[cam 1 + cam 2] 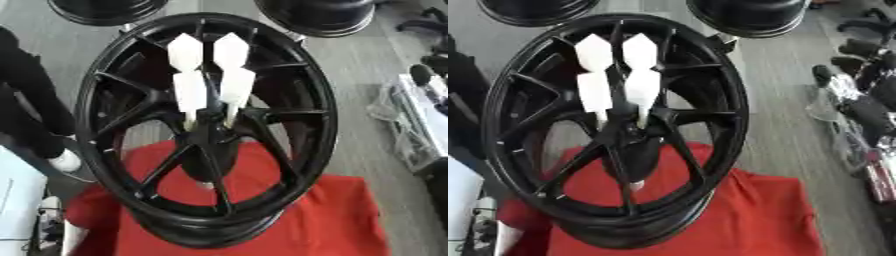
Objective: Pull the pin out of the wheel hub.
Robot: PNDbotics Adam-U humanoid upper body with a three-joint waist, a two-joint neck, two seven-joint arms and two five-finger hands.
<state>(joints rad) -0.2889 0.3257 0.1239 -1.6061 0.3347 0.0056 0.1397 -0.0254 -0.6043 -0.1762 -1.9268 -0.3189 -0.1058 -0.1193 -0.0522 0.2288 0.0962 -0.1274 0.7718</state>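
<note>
A black spoked wheel (105,100) stands tilted on a red cloth (332,215). Its hub (210,145) is at the middle. Two long white pins rise from the hub side by side, the left pin (188,90) and the right pin (236,85). Each has faceted white segments and a thin stem running into the hub. A small pale tip (205,185) shows below the hub. Dark rounded shapes with silver parts at the right edge look like my right hand (859,107), well apart from the wheel. No hand touches the pins. My left hand shows in no view.
Two more black wheels (105,10) (324,15) lie on the grey floor behind. A person in black with a white shoe (66,161) stands at the left. A white object (17,200) is at the lower left, and clutter (411,130) at the right.
</note>
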